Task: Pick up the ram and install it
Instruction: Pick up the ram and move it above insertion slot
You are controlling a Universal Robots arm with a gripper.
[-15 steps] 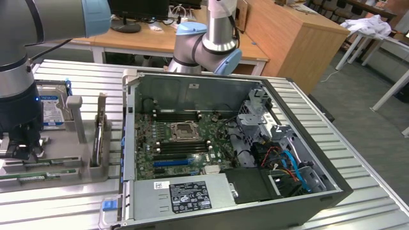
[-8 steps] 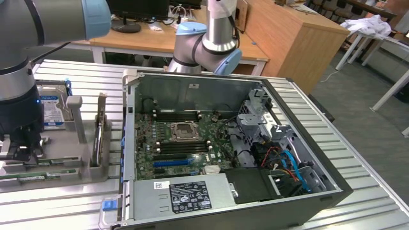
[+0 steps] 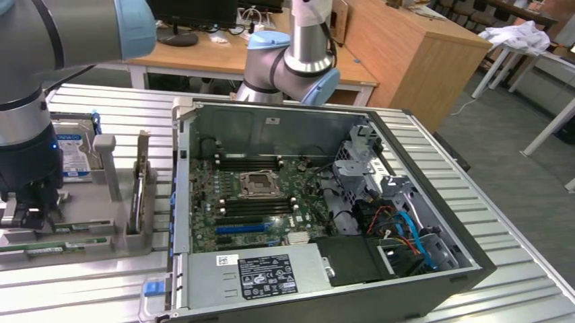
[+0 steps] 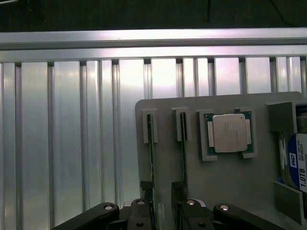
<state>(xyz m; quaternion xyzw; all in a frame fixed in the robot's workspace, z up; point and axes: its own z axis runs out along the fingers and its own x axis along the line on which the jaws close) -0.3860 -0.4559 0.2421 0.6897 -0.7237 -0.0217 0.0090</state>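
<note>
At the exterior view's left the gripper [image 3: 31, 214] hangs with jaws spread wide, holding nothing, just above the ram [image 4: 151, 143] standing on edge in its grey holder [image 3: 126, 245], with the opened computer case [image 3: 297, 202] alongside to the right.

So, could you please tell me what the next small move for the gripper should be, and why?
Probably ease straight down onto the ram. The gripper is open and holds nothing, poised above the grey holder where two green sticks stand on edge in slots; the motherboard's memory slots look empty.
</note>
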